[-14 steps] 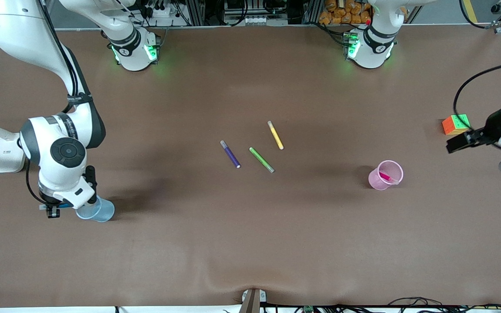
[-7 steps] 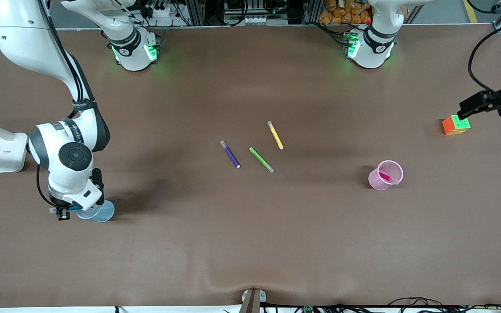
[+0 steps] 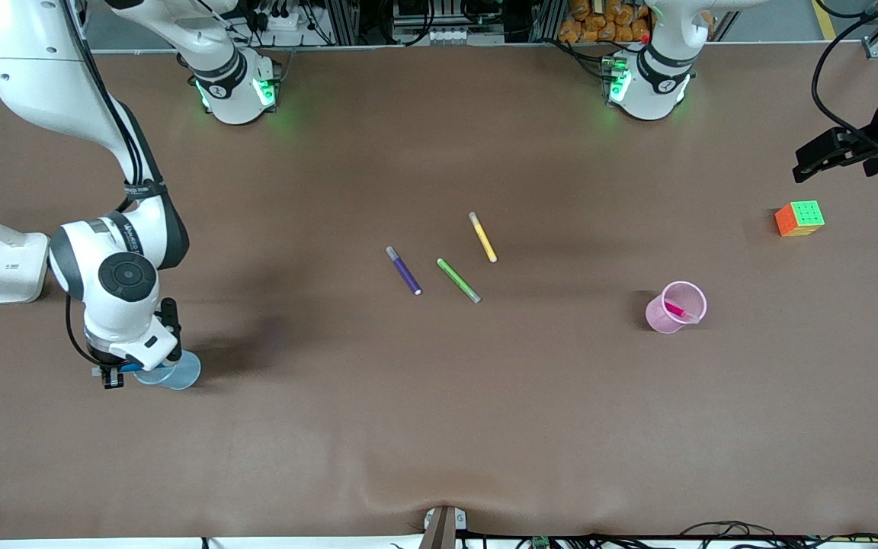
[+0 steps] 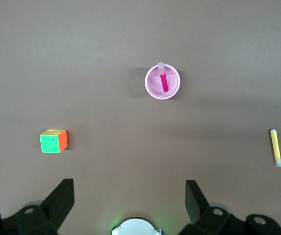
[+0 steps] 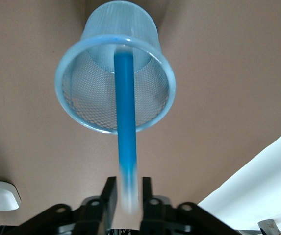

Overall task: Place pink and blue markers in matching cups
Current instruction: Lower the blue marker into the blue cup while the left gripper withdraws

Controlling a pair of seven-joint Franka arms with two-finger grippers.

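Observation:
The blue marker (image 5: 125,122) hangs blurred between my right gripper's (image 5: 129,182) fingers, narrow gaps on both sides, its lower end inside the pale blue cup (image 5: 64,93). In the front view the right gripper (image 3: 115,374) is just over the blue cup (image 3: 184,374) near the right arm's end of the table. The pink marker (image 3: 676,310) leans inside the pink cup (image 3: 656,318); both also show in the left wrist view, marker (image 4: 164,82) in cup (image 4: 151,92). My left gripper (image 3: 801,169) is open and empty, high over the left arm's end of the table (image 4: 129,190).
A purple pen (image 3: 404,271), a green pen (image 3: 458,280) and a yellow pen (image 3: 482,237) lie at mid-table. A coloured cube (image 3: 799,218) sits toward the left arm's end. A white stand base (image 3: 14,268) sits beside the right arm.
The left gripper has risen and drawn back from over the cube toward the bases. The right gripper shifted slightly over the blue cup; the blue marker now blurs downward into it.

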